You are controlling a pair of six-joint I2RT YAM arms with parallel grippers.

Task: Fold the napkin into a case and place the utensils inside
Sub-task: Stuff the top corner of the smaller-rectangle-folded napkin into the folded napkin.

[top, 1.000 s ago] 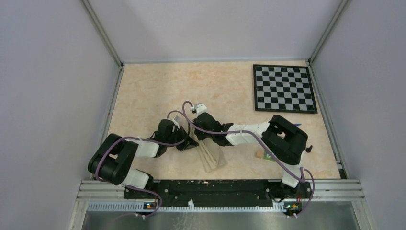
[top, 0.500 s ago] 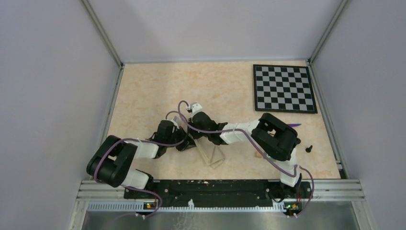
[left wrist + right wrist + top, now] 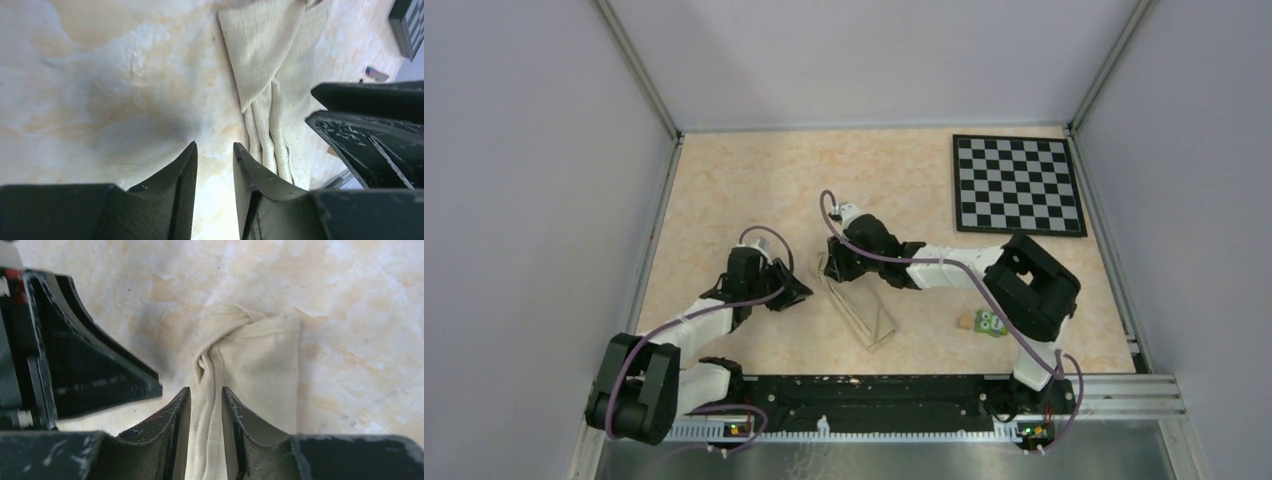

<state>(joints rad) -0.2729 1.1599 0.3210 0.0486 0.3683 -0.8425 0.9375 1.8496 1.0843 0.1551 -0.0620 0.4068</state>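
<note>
A strip of pale cloth is seen in the thin gap between the right fingers (image 3: 172, 440), which are a little apart and not closed on it. This cloth is the napkin (image 3: 255, 365). It is folded into a long, thin bundle, and a small twist is seen just past the finger tips. The left fingers (image 3: 182, 185) are held a little apart and nothing is gripped by them; only the bare desk (image 3: 100, 100) is seen in their gap. The napkin's long edge is found near them, on their right. From above, the bundle is seen lying flat on the speckled desk, between the two arms. Its far end is covered by the right fingers, and its near end is pointed toward the front and the right. A small green block (image 3: 992, 322) with white dots is seen on the desk to the right, well apart from the napkin. A black-and-white chessboard (image 3: 1017, 185) is laid in the far right corner.
</note>
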